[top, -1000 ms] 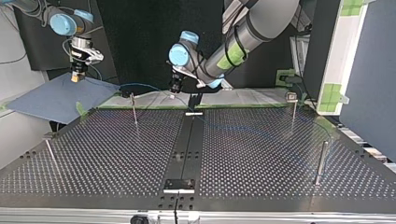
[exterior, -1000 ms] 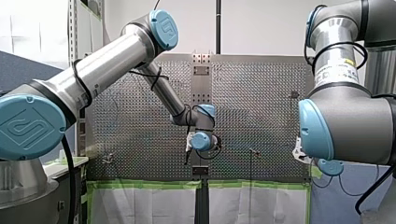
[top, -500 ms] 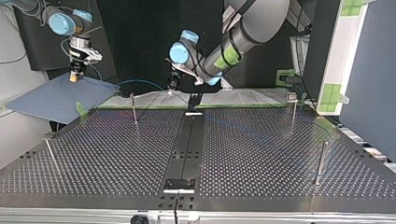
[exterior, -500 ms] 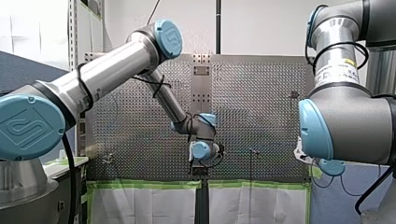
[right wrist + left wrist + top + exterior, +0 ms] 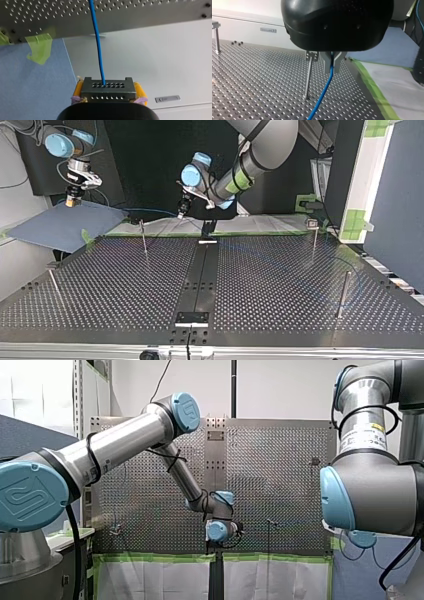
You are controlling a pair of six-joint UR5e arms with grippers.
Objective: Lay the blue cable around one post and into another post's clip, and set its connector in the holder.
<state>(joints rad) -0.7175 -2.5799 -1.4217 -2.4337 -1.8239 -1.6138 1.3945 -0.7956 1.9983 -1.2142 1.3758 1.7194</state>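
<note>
Routing looks to have reached the clip step: the left gripper (image 5: 332, 65), metal fingers (image 5: 326, 63) pressed together on the blue cable (image 5: 325, 88), hangs near the thin post (image 5: 308, 77) that carries a clip (image 5: 312, 55) at its top. The right gripper (image 5: 108, 93), well away on that post's other side over a blue cloth (image 5: 32, 82), pinches the connector (image 5: 107, 86) between yellow pads (image 5: 78, 89). Next, I'd judge, the stretch between them must be kept taut, lined up over the post's clip and lowered in before the connector is set down.
</note>
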